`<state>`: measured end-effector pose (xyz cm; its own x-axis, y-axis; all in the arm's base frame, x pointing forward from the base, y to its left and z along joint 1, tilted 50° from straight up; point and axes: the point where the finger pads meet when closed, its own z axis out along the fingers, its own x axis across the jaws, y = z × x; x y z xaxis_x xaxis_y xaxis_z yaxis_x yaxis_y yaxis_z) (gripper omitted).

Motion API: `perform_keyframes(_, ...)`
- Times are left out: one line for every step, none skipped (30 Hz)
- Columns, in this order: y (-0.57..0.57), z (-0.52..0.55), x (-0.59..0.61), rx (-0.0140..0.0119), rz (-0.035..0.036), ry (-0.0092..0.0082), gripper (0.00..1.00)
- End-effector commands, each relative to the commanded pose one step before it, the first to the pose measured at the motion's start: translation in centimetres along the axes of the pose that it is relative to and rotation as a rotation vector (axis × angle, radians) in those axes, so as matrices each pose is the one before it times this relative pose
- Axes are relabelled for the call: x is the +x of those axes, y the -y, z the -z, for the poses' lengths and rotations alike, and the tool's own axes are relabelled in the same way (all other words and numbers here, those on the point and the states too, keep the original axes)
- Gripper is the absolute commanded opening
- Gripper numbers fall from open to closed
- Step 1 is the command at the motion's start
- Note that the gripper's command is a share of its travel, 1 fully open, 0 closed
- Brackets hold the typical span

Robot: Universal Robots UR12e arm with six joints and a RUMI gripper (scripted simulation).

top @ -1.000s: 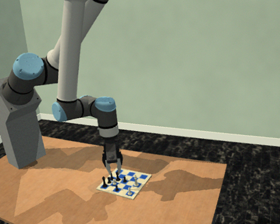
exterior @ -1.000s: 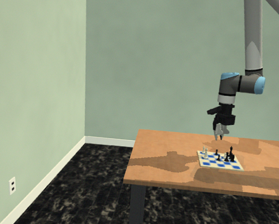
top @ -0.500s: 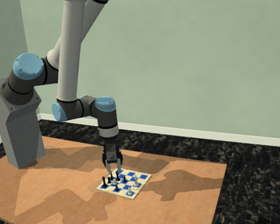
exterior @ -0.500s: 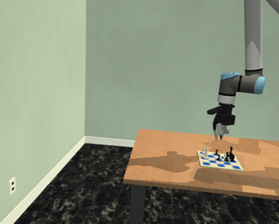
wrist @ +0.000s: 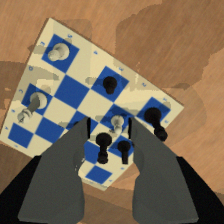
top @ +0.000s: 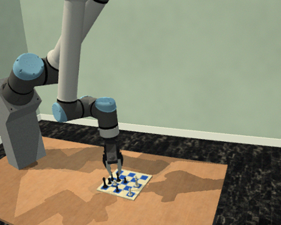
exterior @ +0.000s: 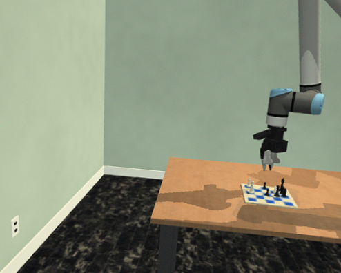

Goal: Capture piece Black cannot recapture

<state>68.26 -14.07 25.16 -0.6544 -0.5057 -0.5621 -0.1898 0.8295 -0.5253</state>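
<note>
The small blue-and-cream chessboard (top: pixel 124 184) lies on the wooden table and also shows in the exterior view (exterior: pixel 269 196) and the wrist view (wrist: pixel 90 107). Several black pieces (wrist: pixel 153 116) crowd one end of the board. A small white pawn (wrist: pixel 117 121) stands among them, next to a black pawn (wrist: pixel 103 142). Two taller white pieces (wrist: pixel 59 51) stand at the other end. My gripper (top: pixel 115 171) hangs upright a little above the black end of the board (exterior: pixel 267 166). Its fingers are narrowed with a gap, and nothing is between them (wrist: pixel 110 125).
The robot's grey pedestal (top: pixel 18 123) stands at the table's back left corner. The table's edge (exterior: pixel 247 229) runs near the board on the side facing the exterior view.
</note>
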Motion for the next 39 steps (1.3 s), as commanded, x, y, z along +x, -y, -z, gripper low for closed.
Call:
perform_keyframes(0.010, 0.033, -0.035, 0.00048, 0.00022, 0.00068, 0.20)
perform_keyframes(0.000, -0.004, 0.000, 0.00000, 0.00000, 0.00000, 0.20)
perform_keyframes(0.000, 0.000, 0.000, 0.00000, 0.00000, 0.00000, 0.20)
perform_keyframes(0.000, 0.000, 0.000, 0.00000, 0.00000, 0.00000, 0.20)
perform_keyframes(0.000, -0.008, 0.000, 0.00000, 0.00001, 0.00000, 0.20)
perform_keyframes(0.000, -0.012, 0.000, 0.00000, 0.00001, 0.00000, 0.20)
perform_keyframes(0.000, -0.017, 0.000, -0.00001, 0.00002, 0.00001, 0.20)
perform_keyframes(0.000, -0.023, 0.000, -0.00001, 0.00002, 0.00001, 0.20)
perform_keyframes(0.000, -0.030, 0.000, -0.00001, 0.00003, 0.00001, 0.20)
perform_keyframes(0.001, -0.037, 0.000, -0.00001, 0.00003, 0.00001, 0.20)
perform_keyframes(0.001, -0.045, 0.000, -0.00002, 0.00004, 0.00001, 0.20)
perform_keyframes(0.001, -0.052, 0.001, -0.00002, 0.00005, 0.00002, 0.20)
perform_keyframes(0.001, -0.060, 0.001, -0.00002, 0.00005, 0.00002, 0.20)
perform_keyframes(0.001, -0.069, 0.001, -0.00003, 0.00006, 0.00002, 0.20)
perform_keyframes(0.001, -0.077, 0.001, -0.00003, 0.00007, 0.00003, 0.20)
perform_keyframes(0.001, -0.085, 0.001, -0.00001, 0.00003, 0.00001, 0.20)
perform_keyframes(0.001, -0.093, 0.001, 0.00000, 0.00000, 0.00000, 0.20)
perform_keyframes(0.001, -0.100, 0.001, 0.00000, 0.00000, 0.00000, 0.20)
perform_keyframes(0.001, -0.108, 0.001, 0.00000, 0.00000, 0.00000, 0.20)
perform_keyframes(0.000, 0.000, 0.000, 0.00000, 0.00000, 0.00000, 0.20)
perform_keyframes(0.000, 0.000, 0.000, 0.00000, 0.00000, 0.00000, 0.20)
perform_keyframes(0.001, -0.115, 0.002, 0.00000, 0.00000, 0.00000, 0.20)
perform_keyframes(0.002, -0.122, 0.001, 0.00000, 0.00000, 0.00000, 0.20)
perform_keyframes(0.002, -0.129, 0.001, 0.00000, 0.00000, 0.00000, 0.20)
perform_keyframes(0.001, -0.135, 0.002, 0.00000, 0.00000, 0.00000, 0.20)
perform_keyframes(0.001, -0.140, 0.002, 0.00000, 0.00000, 0.00000, 0.20)
perform_keyframes(0.002, -0.145, 0.001, 0.00000, 0.00000, 0.00000, 0.20)
perform_keyframes(0.002, -0.150, 0.002, 0.00000, 0.00000, 0.00000, 0.20)
perform_keyframes(0.001, -0.153, 0.002, 0.00000, 0.00000, 0.00000, 0.20)
perform_keyframes(0.002, -0.157, 0.001, 0.00000, 0.00000, 0.00000, 0.20)
perform_keyframes(0.002, -0.159, 0.002, 0.00000, 0.00000, 0.00000, 0.20)
perform_keyframes(0.001, -0.161, 0.002, 0.00000, 0.00000, 0.00000, 0.20)
perform_keyframes(0.003, -0.162, 0.001, 0.00000, 0.00000, 0.00000, 0.20)
perform_keyframes(0.002, -0.163, 0.002, 0.00000, 0.00000, 0.00000, 0.20)
perform_keyframes(0.002, -0.162, 0.002, 0.00000, 0.00000, 0.00000, 0.20)
perform_keyframes(0.002, -0.161, 0.001, 0.00000, 0.00000, 0.00000, 0.20)
perform_keyframes(0.000, 0.000, 0.000, 0.00000, 0.00000, 0.00000, 0.20)
perform_keyframes(0.000, 0.000, 0.000, 0.00000, 0.00000, 0.00000, 0.20)
perform_keyframes(0.002, -0.160, 0.002, 0.00000, 0.00000, 0.00000, 0.20)
